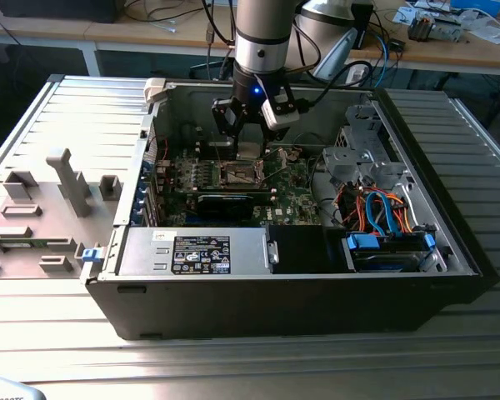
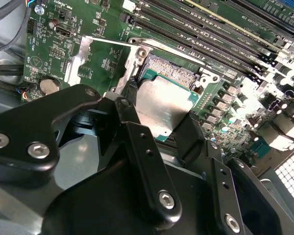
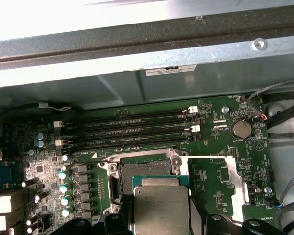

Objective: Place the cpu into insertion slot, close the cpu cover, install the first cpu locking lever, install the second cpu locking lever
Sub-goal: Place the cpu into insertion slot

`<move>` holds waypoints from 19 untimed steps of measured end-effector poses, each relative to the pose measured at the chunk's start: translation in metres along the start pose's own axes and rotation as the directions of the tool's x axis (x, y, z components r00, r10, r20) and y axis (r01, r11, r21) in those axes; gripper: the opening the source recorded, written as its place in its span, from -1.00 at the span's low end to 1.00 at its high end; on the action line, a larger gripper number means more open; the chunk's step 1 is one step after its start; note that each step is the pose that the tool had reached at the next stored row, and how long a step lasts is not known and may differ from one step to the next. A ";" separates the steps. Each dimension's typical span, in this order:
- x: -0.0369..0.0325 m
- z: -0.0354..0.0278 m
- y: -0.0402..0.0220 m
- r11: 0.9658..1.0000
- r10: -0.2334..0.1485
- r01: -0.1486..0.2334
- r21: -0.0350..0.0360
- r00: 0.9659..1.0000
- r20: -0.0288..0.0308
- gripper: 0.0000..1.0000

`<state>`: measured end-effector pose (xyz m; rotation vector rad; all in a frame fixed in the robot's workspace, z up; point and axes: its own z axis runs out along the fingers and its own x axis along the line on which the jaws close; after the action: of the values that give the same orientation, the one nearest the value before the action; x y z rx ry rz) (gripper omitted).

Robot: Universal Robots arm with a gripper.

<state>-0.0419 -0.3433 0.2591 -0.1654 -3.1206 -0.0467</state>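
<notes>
My gripper hangs inside the open computer case, shut on the cpu, a flat silvery square on a green base. Black fingers press on two opposite edges of the chip. The cpu hovers just above and partly over the insertion slot, a dark-centred socket with a metal rim on the green board. In the exterior view the insertion slot lies directly below the gripper. The cpu cover, a thin silvery frame, lies swung open beside the socket; in the second wrist view the cpu cover lies flat over the board.
Long memory slots run beside the socket toward the case wall. A silvery power supply box sits at the case front, with a blue drive bay and coloured cables toward the exterior view's right. A grey fixture plate lies outside the case.
</notes>
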 end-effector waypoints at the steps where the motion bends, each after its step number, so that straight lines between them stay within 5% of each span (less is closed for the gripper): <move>1: 0.0000 0.0000 0.0000 1.000 0.001 -0.001 0.000 1.000 0.000 0.08; 19: 0.0000 0.0002 0.0000 1.000 0.022 -0.022 -0.001 1.000 0.001 0.08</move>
<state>-0.0419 -0.3433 0.2589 -0.2000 -3.1190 -0.0472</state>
